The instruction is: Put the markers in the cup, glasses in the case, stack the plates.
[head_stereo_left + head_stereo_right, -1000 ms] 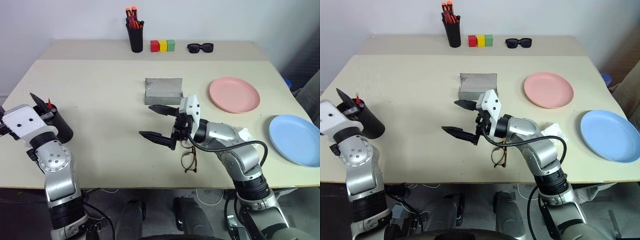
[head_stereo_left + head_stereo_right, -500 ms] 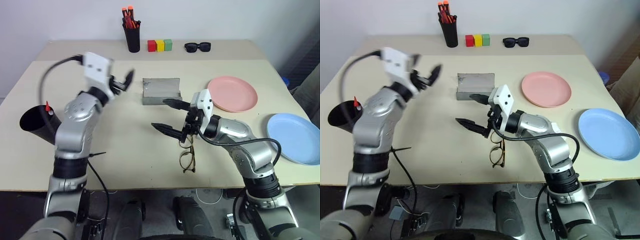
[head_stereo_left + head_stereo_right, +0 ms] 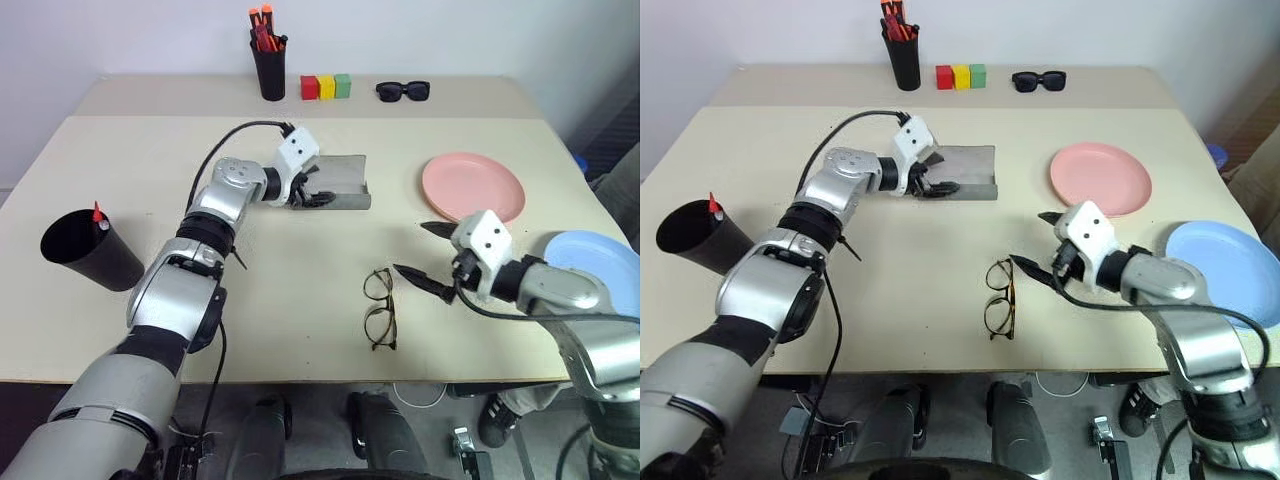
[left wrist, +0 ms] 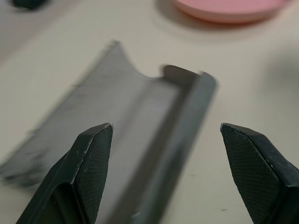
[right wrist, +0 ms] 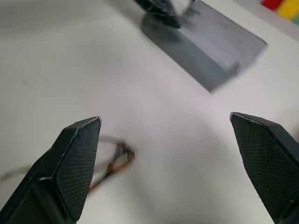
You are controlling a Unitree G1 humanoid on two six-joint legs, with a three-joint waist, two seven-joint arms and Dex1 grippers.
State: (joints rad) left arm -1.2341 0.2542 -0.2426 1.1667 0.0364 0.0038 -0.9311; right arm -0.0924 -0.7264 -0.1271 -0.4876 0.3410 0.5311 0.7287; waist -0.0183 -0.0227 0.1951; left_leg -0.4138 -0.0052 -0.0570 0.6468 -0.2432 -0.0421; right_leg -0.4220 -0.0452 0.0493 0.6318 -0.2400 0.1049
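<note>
1. Case lies open mid-table; left gripper sits at its near-left edge, fingers spread, holding nothing.
2. Glasses lie near the front edge; right gripper hangs just beside them, wide open, empty.

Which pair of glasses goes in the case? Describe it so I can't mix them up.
On the beige table, look at the near edge, between the grey case and the robot. The glasses lie flat there: thin dark wire frames, clear lenses, unlike the chunky black sunglasses at the far edge.
</note>
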